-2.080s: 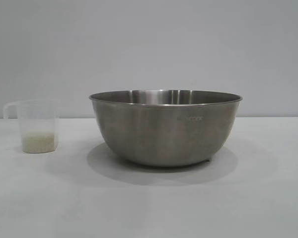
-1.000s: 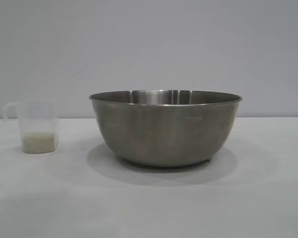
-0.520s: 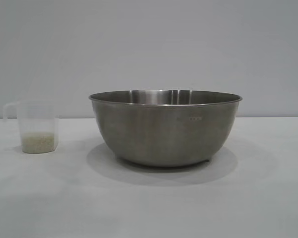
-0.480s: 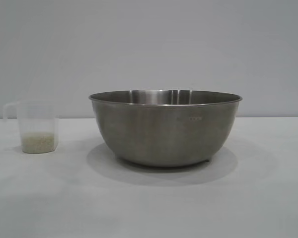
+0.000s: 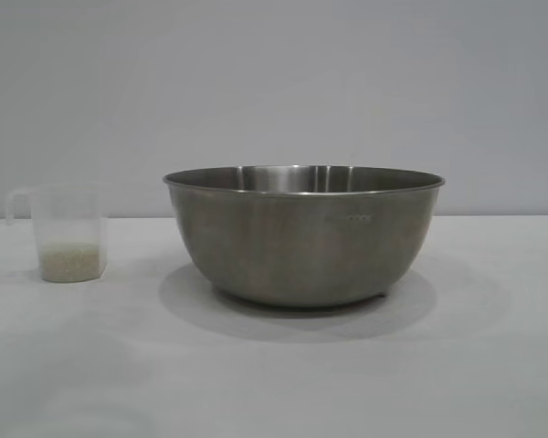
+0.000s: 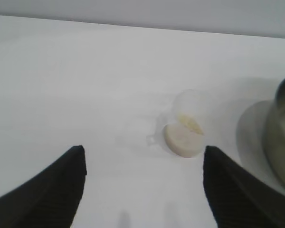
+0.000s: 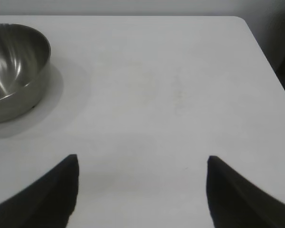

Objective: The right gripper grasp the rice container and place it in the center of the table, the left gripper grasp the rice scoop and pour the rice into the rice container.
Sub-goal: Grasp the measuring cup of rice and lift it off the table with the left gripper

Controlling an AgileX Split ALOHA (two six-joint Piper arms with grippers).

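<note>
A plain pale grey wall stood behind the wide white table (image 5: 493,365), which was smooth and matte. Near the middle of the exterior view sat the rice container (image 5: 304,235), a large round bowl of brushed stainless steel with a thin rolled rim, upright on the tabletop with its shadow around its base. Well to its left, apart from it, stood the rice scoop (image 5: 64,232), a small clear plastic measuring cup with a loop handle at its upper edge, also upright. The rice (image 5: 70,263) lay as a shallow layer of off-white grains in the bottom of the scoop.

In the left wrist view the left gripper (image 6: 142,190) hung above the table with its two black fingers spread wide and nothing between them. The rice scoop (image 6: 183,128) stood beyond the fingertips, untouched, with the bowl's steel wall (image 6: 281,137) at the edge of that view.

In the right wrist view the right gripper (image 7: 142,190) was likewise spread wide over bare tabletop, holding nothing, while the rice container (image 7: 14,66) sat well off to one side.
</note>
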